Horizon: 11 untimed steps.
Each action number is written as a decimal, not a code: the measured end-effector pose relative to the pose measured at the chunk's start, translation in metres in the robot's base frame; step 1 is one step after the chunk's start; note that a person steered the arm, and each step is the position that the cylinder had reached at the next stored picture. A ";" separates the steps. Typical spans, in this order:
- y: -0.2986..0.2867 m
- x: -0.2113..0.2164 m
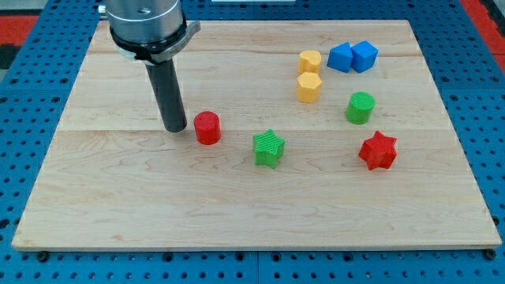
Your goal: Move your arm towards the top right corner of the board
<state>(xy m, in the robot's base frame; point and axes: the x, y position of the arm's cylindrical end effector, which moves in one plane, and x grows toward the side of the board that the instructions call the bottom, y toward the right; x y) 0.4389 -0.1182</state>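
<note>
My tip (175, 128) rests on the wooden board (118, 205) left of centre, just left of a red cylinder (207, 128), with a small gap between them. A green star (268, 148) lies right of the red cylinder. The board's top right corner (410, 24) is far to the right and up from the tip. Near that corner lie two blue blocks (353, 57) touching each other.
A yellow heart block sits above a yellow hexagonal block left of the blue pair. A green cylinder (360, 107) and a red star (378, 151) lie at the right. A blue pegboard (31, 158) surrounds the board.
</note>
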 end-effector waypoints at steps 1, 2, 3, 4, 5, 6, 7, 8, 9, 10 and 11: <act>-0.001 0.000; -0.001 0.000; -0.001 0.000; 0.000 0.000; 0.022 -0.021; 0.032 -0.067; 0.036 -0.128; 0.063 -0.179; 0.105 -0.223; 0.148 -0.246; 0.192 -0.246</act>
<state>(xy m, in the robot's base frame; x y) 0.1924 0.0739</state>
